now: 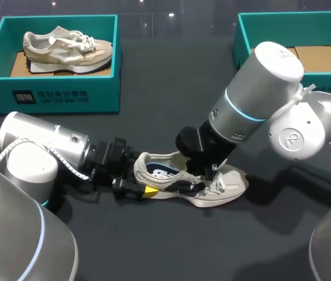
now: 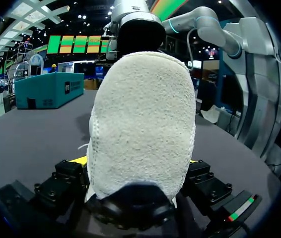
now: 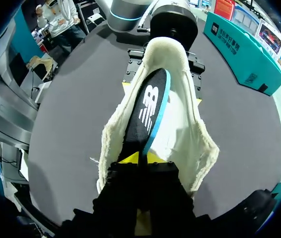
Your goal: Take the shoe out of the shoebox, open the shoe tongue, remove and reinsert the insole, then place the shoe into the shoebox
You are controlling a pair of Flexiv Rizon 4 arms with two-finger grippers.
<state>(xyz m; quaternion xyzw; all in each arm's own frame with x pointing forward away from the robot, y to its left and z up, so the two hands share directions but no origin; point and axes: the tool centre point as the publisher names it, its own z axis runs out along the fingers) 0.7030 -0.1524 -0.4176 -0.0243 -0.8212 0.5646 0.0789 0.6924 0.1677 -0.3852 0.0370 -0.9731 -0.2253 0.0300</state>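
Head view, lower middle: the shoe [image 1: 221, 186] lies heel-left, toe-right, its heel clamped in the left tool [image 1: 137, 185]. Over its opening, the nearer right tool [image 1: 200, 171] pinches the insole [image 1: 161, 172].

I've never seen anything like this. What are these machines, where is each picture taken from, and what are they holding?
These are two robot arms at a dark table. One picture looks down from overhead. The two round ones come from cameras on each arm's wrist. The left gripper clamps the heel of a cream shoe. The right gripper pinches the dark insole, which sits tilted in the shoe's opening. At the back, a teal shoebox holds a second shoe; the other box shows only cardboard.
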